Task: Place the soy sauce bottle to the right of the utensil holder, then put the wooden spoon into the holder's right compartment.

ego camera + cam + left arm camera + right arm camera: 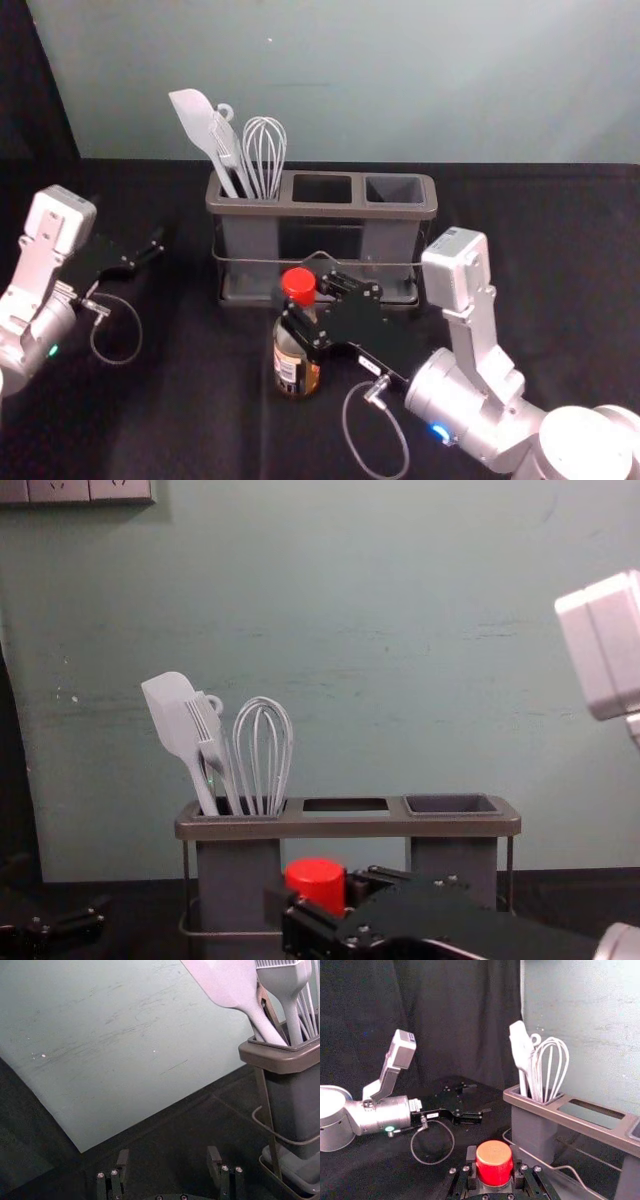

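My right gripper [308, 308] is shut around the neck of the soy sauce bottle [290, 352], just under its red cap, in front of the utensil holder [320, 210]. Whether the bottle's base touches the table cannot be told. In the right wrist view the right gripper [493, 1172] has a finger on either side of the red cap [494, 1162]. The cap [316, 882] shows low before the holder [340, 826] in the chest view. My left gripper [150, 248] is left of the holder; in the left wrist view the left gripper [168, 1157] is open, with nothing between its fingers.
A spatula [200, 128], a whisk [265, 155] and other utensils stand in the holder's left compartment. Its middle and right compartments hold nothing visible. The wall [400, 80] rises close behind. Dark table surface [530, 290] extends right of the holder, beyond the right arm's wrist.
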